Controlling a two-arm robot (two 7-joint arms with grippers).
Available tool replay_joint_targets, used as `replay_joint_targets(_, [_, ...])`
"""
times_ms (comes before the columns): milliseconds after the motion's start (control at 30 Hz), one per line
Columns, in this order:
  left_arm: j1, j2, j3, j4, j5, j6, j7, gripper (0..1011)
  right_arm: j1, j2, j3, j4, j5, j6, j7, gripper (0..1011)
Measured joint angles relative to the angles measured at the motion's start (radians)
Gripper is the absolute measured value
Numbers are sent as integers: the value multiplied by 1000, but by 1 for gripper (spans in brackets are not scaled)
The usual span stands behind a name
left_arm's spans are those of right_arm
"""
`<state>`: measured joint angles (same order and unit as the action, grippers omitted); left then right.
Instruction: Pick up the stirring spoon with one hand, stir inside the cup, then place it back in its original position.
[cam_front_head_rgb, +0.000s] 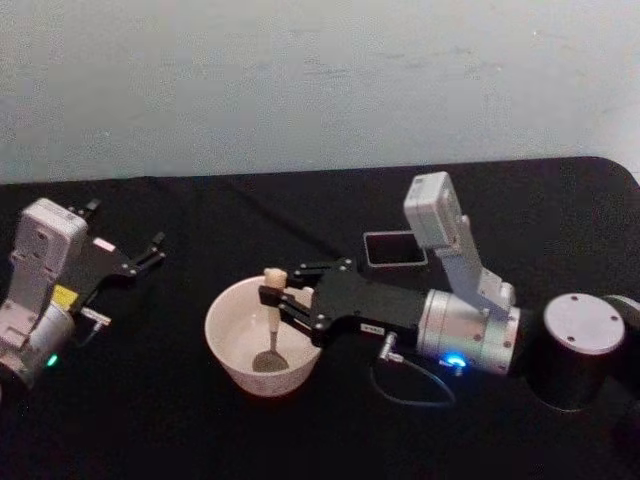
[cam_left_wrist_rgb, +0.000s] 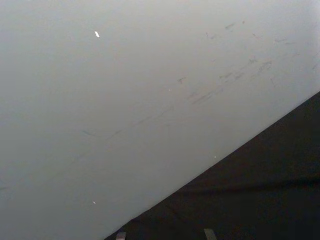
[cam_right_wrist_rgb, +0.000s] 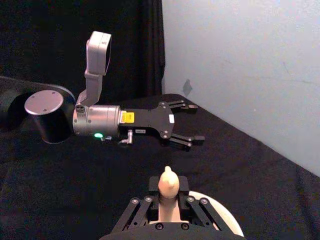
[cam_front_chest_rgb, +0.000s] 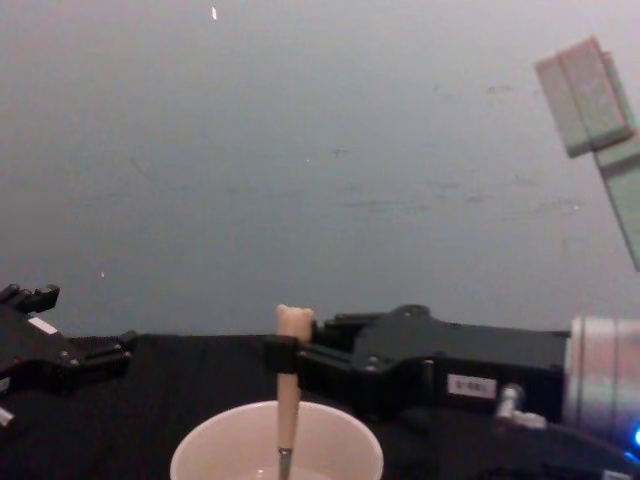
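Stirring spoon (cam_front_head_rgb: 272, 320) stands upright in the cup (cam_front_head_rgb: 232, 322), bowl down. At your left, the left gripper (cam_right_wrist_rgb: 195, 123) sits idle, fingers spread. At centre, the right gripper (cam_front_head_rgb: 270, 294) pinches the spoon handle, arm level. The holder (cam_front_head_rgb: 394, 249) stands behind that arm.

The head view looks steeply down on the black table (cam_front_head_rgb: 500, 200), the chest view sits low and close to the cup (cam_front_chest_rgb: 335, 445) both share, facing the grey wall (cam_front_chest_rgb: 300, 150); the right wrist view faces the left gripper (cam_right_wrist_rgb: 196, 123), the left wrist view the wall.
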<state>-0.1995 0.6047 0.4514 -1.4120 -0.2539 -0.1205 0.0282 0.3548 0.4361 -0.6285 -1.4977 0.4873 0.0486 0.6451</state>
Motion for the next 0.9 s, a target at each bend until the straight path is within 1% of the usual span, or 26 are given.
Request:
replay_joint_targets(233, [0,0,0,0,0,0,0,1001,31,-38,-15,39,-9,7,-18,213])
replay_joint_targets(467, [0,0,0,0,0,0,0,1001,57,-75,-21,83,-25,17,-48,213])
replay_joint_targets(733, [0,0,0,0,0,0,0,1001,88,-118,-11,142,-44,18,-84,213])
replay_joint_targets(900, [0,0,0,0,0,0,0,1002,98,-130,1,166,-54,15,-94,213])
